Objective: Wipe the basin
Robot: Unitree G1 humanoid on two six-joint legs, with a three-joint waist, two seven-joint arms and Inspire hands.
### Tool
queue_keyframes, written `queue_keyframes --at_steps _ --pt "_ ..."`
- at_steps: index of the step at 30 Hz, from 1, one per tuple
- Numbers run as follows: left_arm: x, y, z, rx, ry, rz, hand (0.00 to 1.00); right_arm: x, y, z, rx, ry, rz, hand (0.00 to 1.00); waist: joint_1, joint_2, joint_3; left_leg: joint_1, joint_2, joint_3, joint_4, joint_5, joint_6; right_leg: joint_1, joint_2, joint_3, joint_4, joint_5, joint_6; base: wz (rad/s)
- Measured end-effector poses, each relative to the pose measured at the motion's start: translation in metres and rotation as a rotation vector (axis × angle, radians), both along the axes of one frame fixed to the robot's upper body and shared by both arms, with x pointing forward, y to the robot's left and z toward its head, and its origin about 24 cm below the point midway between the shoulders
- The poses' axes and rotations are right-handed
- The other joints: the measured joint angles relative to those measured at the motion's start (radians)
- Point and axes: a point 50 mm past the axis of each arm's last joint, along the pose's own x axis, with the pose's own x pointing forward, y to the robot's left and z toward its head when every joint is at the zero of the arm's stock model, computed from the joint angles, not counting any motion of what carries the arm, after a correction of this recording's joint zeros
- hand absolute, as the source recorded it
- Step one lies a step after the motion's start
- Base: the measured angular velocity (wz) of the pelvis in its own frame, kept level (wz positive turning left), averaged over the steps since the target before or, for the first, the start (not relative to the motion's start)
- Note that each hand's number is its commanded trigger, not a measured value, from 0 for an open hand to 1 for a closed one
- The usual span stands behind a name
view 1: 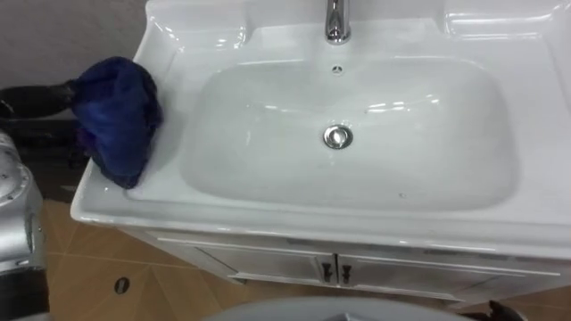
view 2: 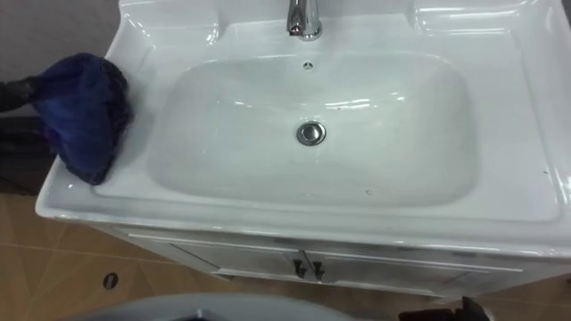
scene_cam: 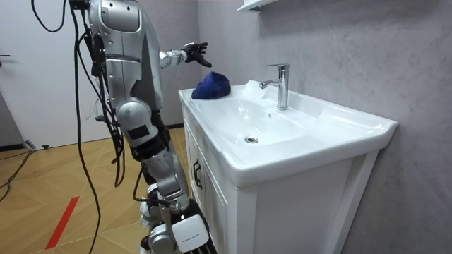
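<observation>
Basin point(view 1: 428, 169): rigid, glazed, judged slippery. The blue cloth point(view 1: 116, 116) lies bunched on the basin's left rim. It looks soft and light, and is best pinched at its raised top fold. The left robot hand point(scene_cam: 194, 53) hovers beside the cloth, fingers spread, grasping nothing. Contact between them cannot be made out. The tap point(view 1: 335, 22) is cut off above.

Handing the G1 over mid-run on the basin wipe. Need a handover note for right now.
Left hand: open, fingers spread, raised just past the blue cloth, not holding it.
Right hand: a dark sliver at the eye views' lower edge, state unreadable.
Cloth: bunched on the left rim of the basin, outside the bowl.
Done: nothing that shows; the cloth is not in the bowl.
Left: take the cloth, then wipe the bowl and rim, probably around the faucet too.
</observation>
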Motion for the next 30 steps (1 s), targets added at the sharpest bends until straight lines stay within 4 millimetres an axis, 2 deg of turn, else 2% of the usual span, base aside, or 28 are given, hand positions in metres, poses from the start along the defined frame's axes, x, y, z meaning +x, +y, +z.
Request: queue_keyframes --at_steps 5,9,15,19,24,30 --pt "0.006 -0.019 0.012 0.028 -0.052 -0.071 0.0 0.0 0.001 0.0 -0.006 0.001 -0.007 0.0 -0.007 0.007 -0.0045 -0.007 0.0 0.0 0.001 0.0 0.0 -0.008 0.0 0.0 0.002 0.0 0.0 0.0" --pt "0.007 -0.022 0.014 0.04 -0.061 -0.08 0.0 0.0 0.001 0.0 -0.008 0.001 -0.006 0.0 -0.011 0.009 -0.0062 -0.007 0.0 0.0 0.001 0.0 0.0 -0.008 0.0 0.0 0.002 0.0 0.0 0.0" --pt "0.006 -0.019 0.015 0.044 -0.071 -0.054 0.0 -0.002 0.003 -0.001 0.001 0.007 -0.004 0.0 -0.009 0.001 -0.0006 -0.005 0.0 0.002 0.0 0.0 0.0 -0.008 0.0 0.004 0.002 0.0 0.0 -0.01" --pt "0.001 -0.009 0.021 0.052 -0.1 0.002 0.0 -0.007 0.002 -0.001 0.006 0.027 0.021 0.0 -0.005 0.0 0.0 -0.004 0.0 0.003 0.0 0.0 0.0 -0.009 0.0 0.008 0.002 0.0 0.0 -0.02" --pt "-0.01 0.008 0.031 0.077 -0.169 0.148 0.0 -0.015 0.002 -0.002 0.001 0.044 0.02 0.0 0.005 0.01 -0.0054 -0.002 0.0 0.009 -0.001 0.0 0.0 -0.008 0.0 0.008 0.002 0.0 0.0 0.0" --pt "-0.022 0.036 0.041 0.14 -0.192 0.296 0.0 -0.019 -0.005 0.001 -0.027 0.049 0.016 0.0 0.045 0.021 -0.0041 0.0 -0.001 0.013 -0.002 0.0 0.0 -0.006 -0.002 0.006 0.001 0.0 0.0 -0.01"
